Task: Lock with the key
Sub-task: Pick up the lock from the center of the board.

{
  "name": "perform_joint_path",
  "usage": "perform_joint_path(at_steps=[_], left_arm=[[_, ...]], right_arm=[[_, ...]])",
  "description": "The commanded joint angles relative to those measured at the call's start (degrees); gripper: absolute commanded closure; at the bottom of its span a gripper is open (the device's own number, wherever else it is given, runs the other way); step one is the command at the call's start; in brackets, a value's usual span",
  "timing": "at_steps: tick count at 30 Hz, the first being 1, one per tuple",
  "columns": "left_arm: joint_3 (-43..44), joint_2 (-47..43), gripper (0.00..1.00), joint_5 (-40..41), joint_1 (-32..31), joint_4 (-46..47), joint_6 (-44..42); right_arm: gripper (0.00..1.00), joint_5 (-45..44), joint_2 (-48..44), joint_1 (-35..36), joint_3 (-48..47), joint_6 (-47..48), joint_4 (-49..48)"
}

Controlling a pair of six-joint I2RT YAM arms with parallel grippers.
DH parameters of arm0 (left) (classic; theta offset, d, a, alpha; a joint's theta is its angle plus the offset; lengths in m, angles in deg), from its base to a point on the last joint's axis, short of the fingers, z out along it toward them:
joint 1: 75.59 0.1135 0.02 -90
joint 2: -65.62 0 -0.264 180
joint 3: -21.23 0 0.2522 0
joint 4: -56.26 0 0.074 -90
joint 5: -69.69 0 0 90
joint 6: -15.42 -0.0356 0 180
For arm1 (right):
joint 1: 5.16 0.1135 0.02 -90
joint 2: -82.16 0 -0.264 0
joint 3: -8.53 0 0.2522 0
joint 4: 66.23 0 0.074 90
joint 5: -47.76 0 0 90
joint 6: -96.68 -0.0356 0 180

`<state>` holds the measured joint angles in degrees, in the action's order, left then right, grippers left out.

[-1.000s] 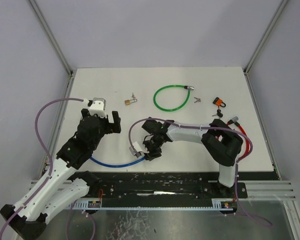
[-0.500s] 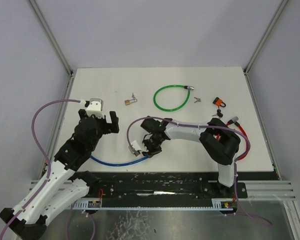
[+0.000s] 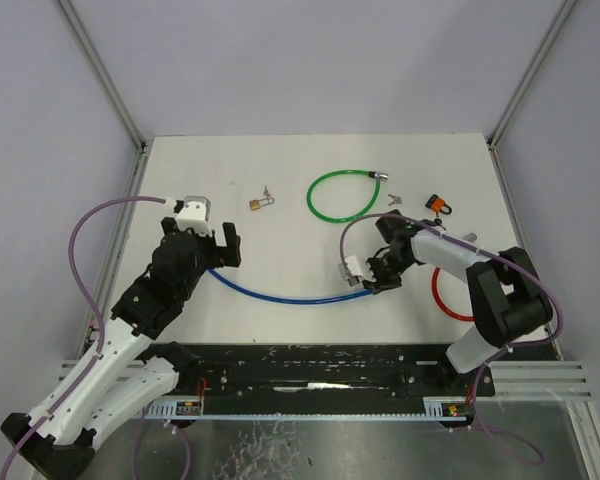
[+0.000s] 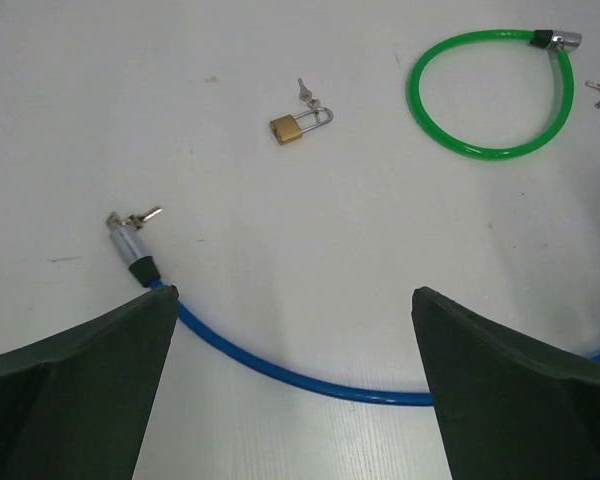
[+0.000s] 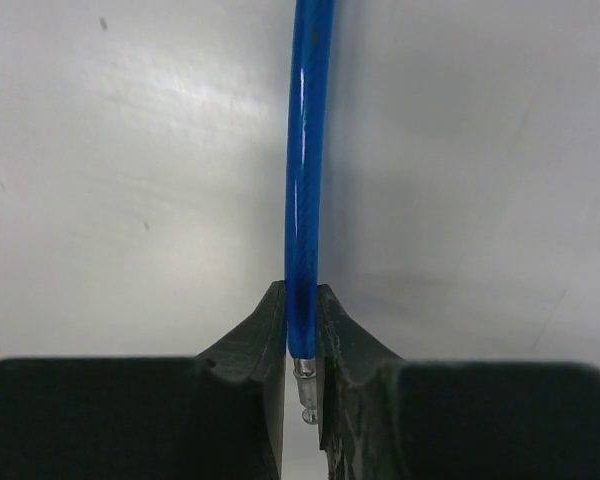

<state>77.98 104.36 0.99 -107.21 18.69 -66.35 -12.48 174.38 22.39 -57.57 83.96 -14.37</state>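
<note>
The left gripper point(image 4: 293, 295) hangs over the left side of the desk point(image 3: 280, 160), about where it was a second ago. Its jaws are spread as wide as they go and it holds nothing.

The big change is the blue cable lock point(image 3: 280, 296). Before, it lay in a curl close to the near edge. Now it is pulled out into one long line, going left to right across the desk, with a small dip in the middle. The end with the key point(image 4: 145, 214) lies just beside the left gripper and points toward the far left. The other end, a small metal tip point(image 5: 305, 375), is at the right.

The right gripper point(image 3: 372, 282) has slid from the middle of the desk over to the right. It is nearly closed, pinching the blue cable lock just by that tip.
</note>
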Motion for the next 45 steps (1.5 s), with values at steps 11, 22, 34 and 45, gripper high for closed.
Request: perform_joint_path(at_steps=[11, 22, 34, 45], left_arm=[[0.7, 0.7, 0.0, -5.7, 0.9, 1.6, 2.7], [0.2, 0.1, 0.0, -5.5, 1.6, 1.4, 2.0], [-1.7, -2.8, 0.0, -1.6, 4.7, 0.5, 2.7], [-2.3, -4.9, 0.0, -3.7, 8.4, 1.5, 3.3]], right_arm=[[0.52, 0.3, -3.2, -16.5, -3.4, 12.2, 5.9], [0.33, 9.2, -4.0, 3.8, -11.4, -13.4, -1.3], [0.35, 0.3, 13.2, 19.5, -23.9, -57.6, -24.5], [0.43, -14.5, 20.2, 26.9, -24.0, -66.5, -29.2]])
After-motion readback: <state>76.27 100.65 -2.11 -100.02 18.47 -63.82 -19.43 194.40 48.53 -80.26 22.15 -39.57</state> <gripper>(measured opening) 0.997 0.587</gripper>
